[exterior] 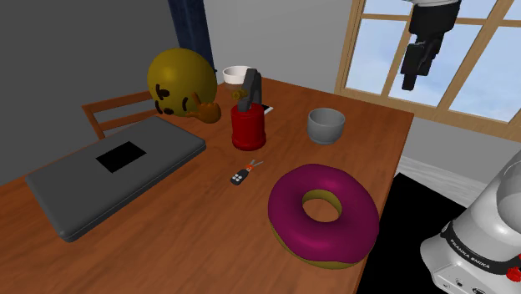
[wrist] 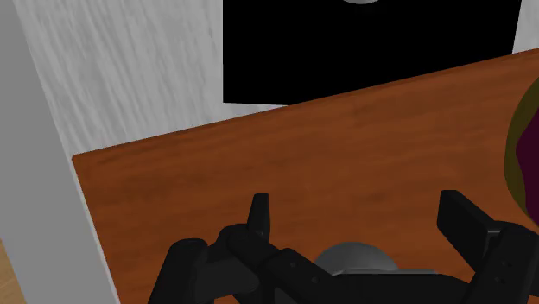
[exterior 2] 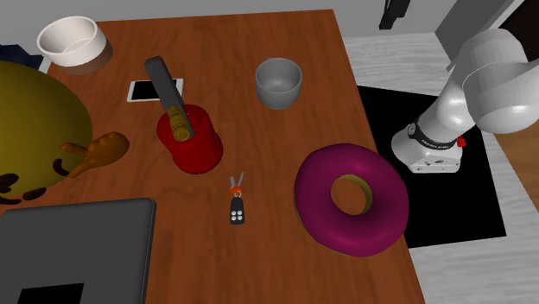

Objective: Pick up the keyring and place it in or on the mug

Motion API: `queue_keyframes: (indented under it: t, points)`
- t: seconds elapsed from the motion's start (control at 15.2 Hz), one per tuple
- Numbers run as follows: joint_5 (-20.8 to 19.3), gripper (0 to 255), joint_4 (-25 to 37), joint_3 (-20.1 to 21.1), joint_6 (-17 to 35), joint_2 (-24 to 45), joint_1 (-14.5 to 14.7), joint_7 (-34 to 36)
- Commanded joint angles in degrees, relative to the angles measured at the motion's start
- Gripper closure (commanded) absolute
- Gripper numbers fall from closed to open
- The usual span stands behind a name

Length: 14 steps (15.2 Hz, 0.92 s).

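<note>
Shoulder view: claw high against the window, well apart from the keyring lying on the wooden surface between red can and purple doughnut; grey mug beyond.
Second exterior view: keyring flat near the can, mug upright, well apart.
Wrist view: claw open, fingers spread, gripping nothing.

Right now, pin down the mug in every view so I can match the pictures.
Shoulder view: the grey mug stands right of centre, behind the purple doughnut.
Second exterior view: top centre, up-left of the doughnut.
Wrist view: a grey rounded top, likely the mug, between the fingers of the open gripper.
Shared landmark: the doughnut.
</note>
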Motion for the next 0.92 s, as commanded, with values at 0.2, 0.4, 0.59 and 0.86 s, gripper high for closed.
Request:
queue_keyframes:
  t: [0.2,0.4,0.59,0.86]
  points:
    - [3.0,0,-2.2,3.0,3.4,1.0,0.8,5.0]
    - [5.8,0,-3.7,6.1,7.1,2.9,1.6,9.8]
    - [8.4,0,-4.5,9.2,11.1,5.5,2.3,14.6]
    - [11.2,0,-4.5,13.4,16.6,10.1,3.1,20.7]
